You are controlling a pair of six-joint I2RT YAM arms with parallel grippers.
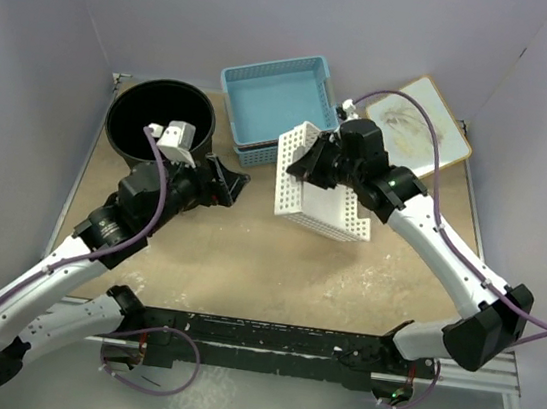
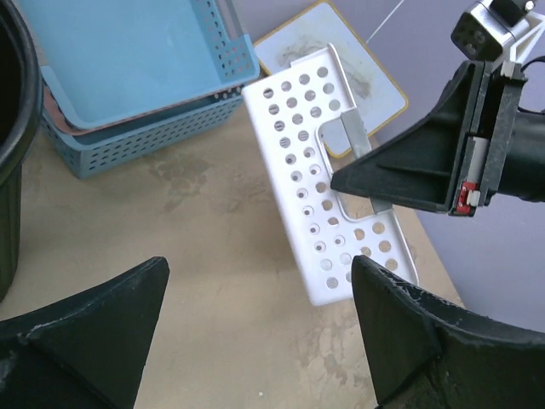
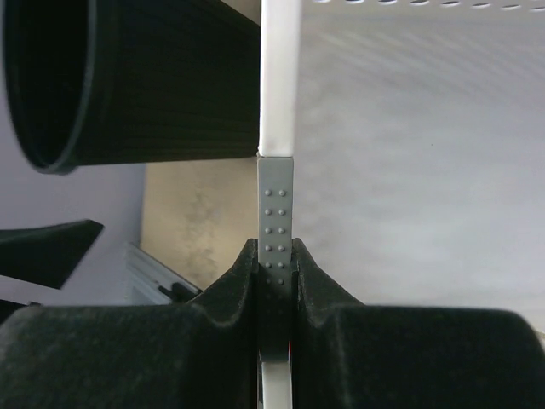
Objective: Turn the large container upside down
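The large container, a black bucket (image 1: pixel 158 124), stands upright at the back left with its mouth up. It also shows at the left edge of the left wrist view (image 2: pixel 12 128) and in the right wrist view (image 3: pixel 136 77). My left gripper (image 1: pixel 232 185) is open and empty just right of the bucket, high over the table (image 2: pixel 260 298). My right gripper (image 1: pixel 304 164) is shut on the rim of a white perforated basket (image 1: pixel 323 196), holding it tilted on edge above the table's middle. The pads clamp the basket's wall (image 3: pixel 277 247).
Stacked light-blue perforated baskets (image 1: pixel 272 103) sit at the back centre, right of the bucket. A cream board with a yellow rim (image 1: pixel 420 123) lies at the back right. The white basket (image 2: pixel 328 179) hangs just ahead of my left gripper.
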